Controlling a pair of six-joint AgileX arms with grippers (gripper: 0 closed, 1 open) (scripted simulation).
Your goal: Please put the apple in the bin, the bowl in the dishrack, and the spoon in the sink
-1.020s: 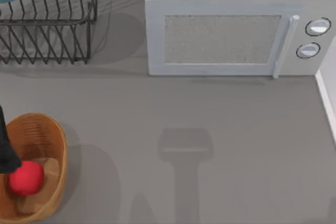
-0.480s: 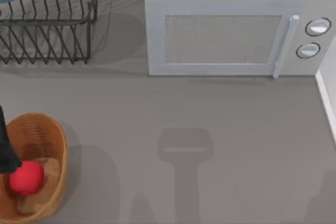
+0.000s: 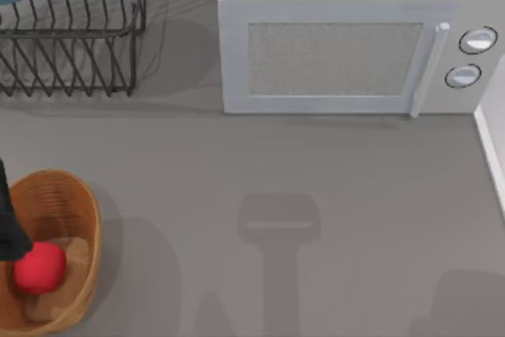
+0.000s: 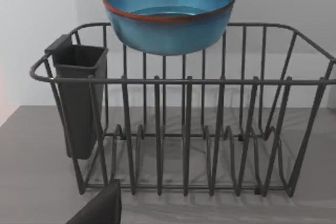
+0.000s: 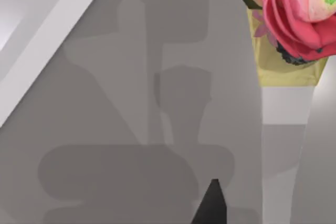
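The table [image 3: 316, 195] is a flat grey surface with a pale wall behind it. A light grey microwave [image 3: 355, 37] stands along the far edge, from about twelve to two o'clock, its door handle upright near its right end.

The apple [image 3: 38, 267] lies inside the bin [image 3: 79, 203] at about eight o'clock, near the table's left edge. The bin is oval, its long axis running roughly from the near edge toward the far edge. A dark part of the left arm [image 3: 9, 226] crosses the bin's left rim just beside the apple; whether that gripper's fingers are apart or together cannot be told.

The dishrack [image 3: 71, 45] sits at about ten o'clock, its long side lying left to right along the far edge. In the left wrist view the bowl [image 4: 169, 14] rests upright, mouth up, on the top of the dishrack's back wires, and a dark cutlery cup [image 4: 79, 98] hangs at one end.

The right wrist view shows a pink flower [image 5: 296, 9] in a yellow pot above grey floor; the right gripper's state cannot be told.
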